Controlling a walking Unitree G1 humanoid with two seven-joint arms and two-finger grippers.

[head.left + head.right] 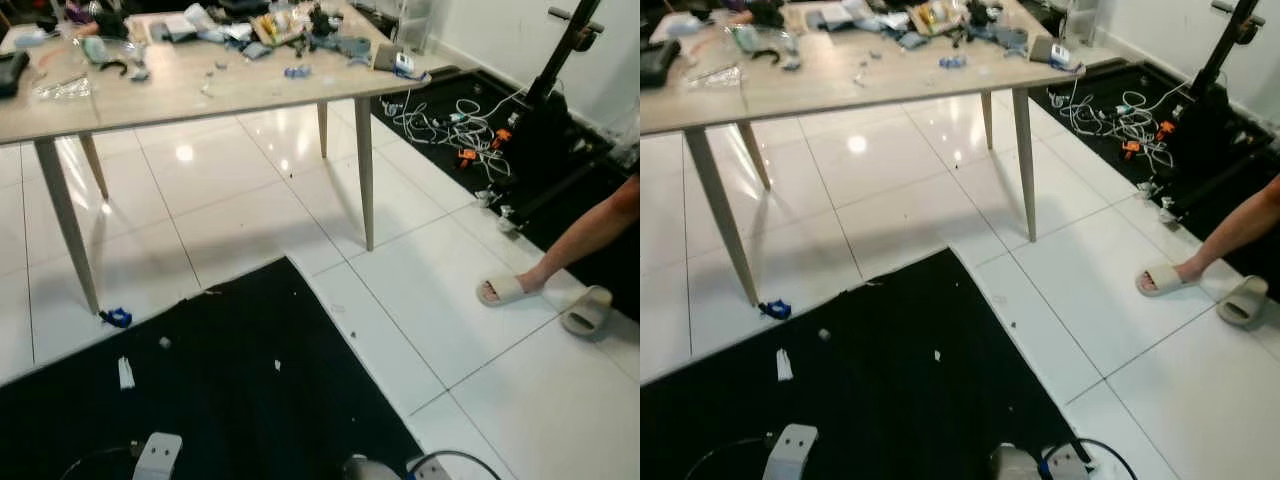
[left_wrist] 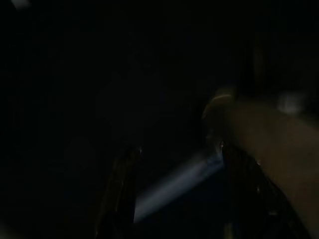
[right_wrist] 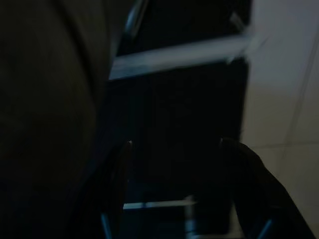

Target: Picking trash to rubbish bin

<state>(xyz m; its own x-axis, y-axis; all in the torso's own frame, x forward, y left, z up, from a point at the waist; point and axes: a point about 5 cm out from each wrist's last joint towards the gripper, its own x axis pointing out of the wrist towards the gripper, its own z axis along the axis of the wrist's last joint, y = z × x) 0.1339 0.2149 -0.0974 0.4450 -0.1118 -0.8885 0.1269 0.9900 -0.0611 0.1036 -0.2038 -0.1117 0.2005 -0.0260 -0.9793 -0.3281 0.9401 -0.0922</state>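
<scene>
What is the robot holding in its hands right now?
Nothing. In the wrist views, the left tool and right tool both have their fingers apart with nothing between them. The trash scraps lie on the black mat.

No legible text, labels or numbers anywhere; table [image 1: 200, 95] clutter too blurred.

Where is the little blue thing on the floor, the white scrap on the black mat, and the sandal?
blue thing [image 1: 116, 317], left eye view, its middle.
white scrap [image 1: 126, 373], left eye view, its middle.
sandal [image 1: 501, 290], left eye view, its strap.
</scene>
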